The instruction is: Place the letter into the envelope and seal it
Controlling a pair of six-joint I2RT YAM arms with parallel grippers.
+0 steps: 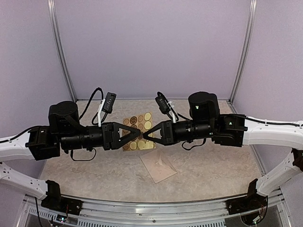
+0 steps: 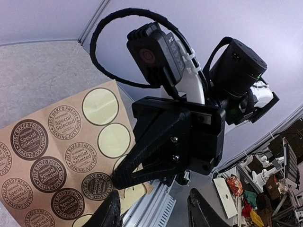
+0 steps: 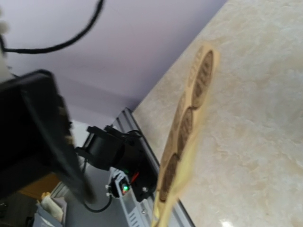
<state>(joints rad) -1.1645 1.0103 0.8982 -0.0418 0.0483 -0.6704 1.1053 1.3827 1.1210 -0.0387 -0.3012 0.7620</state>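
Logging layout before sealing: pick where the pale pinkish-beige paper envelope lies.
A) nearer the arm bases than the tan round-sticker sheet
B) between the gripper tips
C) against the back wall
A: the pale paper envelope lies on the table, on the near side of the tan sticker sheet.

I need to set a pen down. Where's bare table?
Bare beige marble tabletop lies left and right of the pale pinkish envelope, by the front rail. Crowded centre: left gripper and right gripper meet at the tan round-sticker sheet.

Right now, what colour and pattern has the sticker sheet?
Tan sticker sheet with dark brown printed round labels; clearest in left wrist view.
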